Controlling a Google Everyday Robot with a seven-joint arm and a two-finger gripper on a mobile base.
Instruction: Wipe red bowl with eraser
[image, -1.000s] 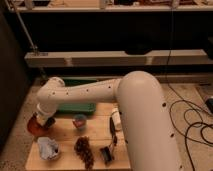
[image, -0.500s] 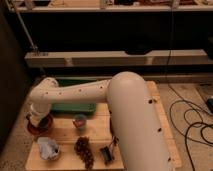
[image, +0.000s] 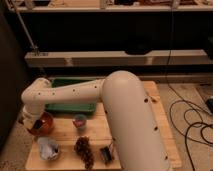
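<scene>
Dark shelving fills the back of my feed, and in front of it stands a pale wooden table on a speckled floor.

What I am watching is the red bowl, which sits near the table's left edge. It is round and shallow, a reddish orange, with a darker inside and a brighter rim facing me. It is wider than the other small dishes.

The gripper is above the bowl's left half, below the rounded end of the white arm. That end hides the bowl's far-left rim. From here I cannot tell whether the gripper is wide, narrow or clamped on something. I see only a dark shape at its tip, against the bowl's inside.

Working outward from the bowl, a small bluish cup stands to its right, apart from it. A green tray lies behind and to the right of the bowl, partly under the arm. In front of the bowl, towards me, is a pale grey-white dish. To the right of that dish lies a brown knobbly cluster, then a small dark object near the table's front edge.

Well to the bowl's right, beyond the table, black cables loop across the floor.
</scene>
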